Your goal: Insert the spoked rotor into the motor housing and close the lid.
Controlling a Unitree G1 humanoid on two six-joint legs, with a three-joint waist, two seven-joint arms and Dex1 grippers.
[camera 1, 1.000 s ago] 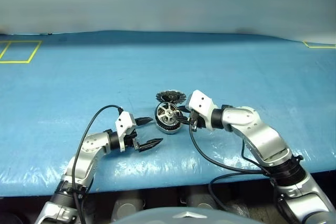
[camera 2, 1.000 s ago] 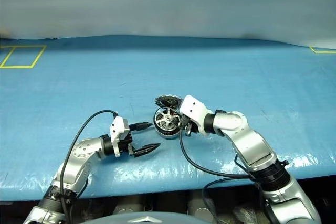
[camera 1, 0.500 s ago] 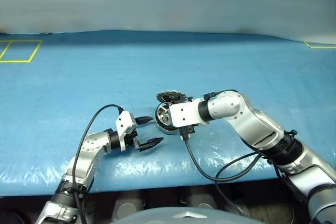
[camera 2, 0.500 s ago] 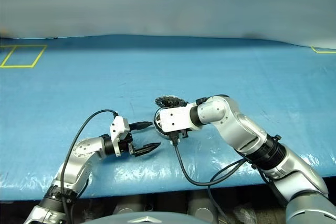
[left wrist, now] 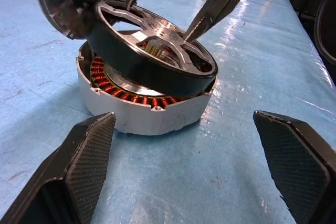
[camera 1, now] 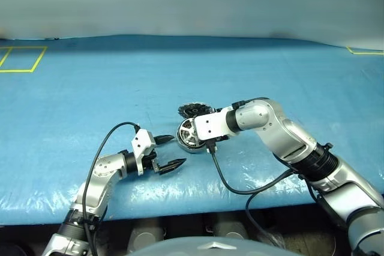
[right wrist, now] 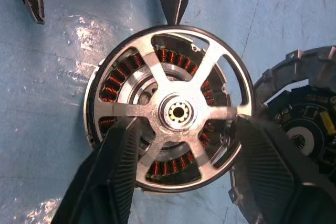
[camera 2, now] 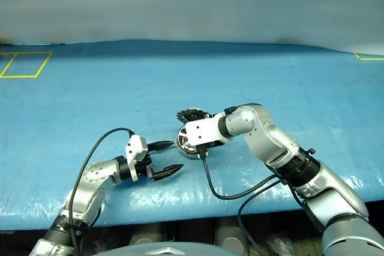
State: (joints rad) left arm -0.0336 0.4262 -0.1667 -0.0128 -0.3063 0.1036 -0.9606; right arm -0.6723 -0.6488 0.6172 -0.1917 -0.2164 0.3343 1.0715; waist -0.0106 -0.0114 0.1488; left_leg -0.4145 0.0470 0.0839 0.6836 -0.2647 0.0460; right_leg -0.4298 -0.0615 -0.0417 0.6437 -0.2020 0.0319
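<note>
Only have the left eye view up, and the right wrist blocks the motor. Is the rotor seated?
Observer: No. The left wrist view shows the spoked rotor tilted on the motor housing, with one edge raised off the copper windings.
Operator: Lid?
Observer: The lid lies open beside the housing, dark inner face up.
Operator: Grippers?
Observer: The right gripper has its fingers apart, on either side of the hub. The left gripper is open, short of the housing.

Left pincer [camera 1: 170,152] gapes; right pincer [right wrist: 184,145] points downward.
</note>
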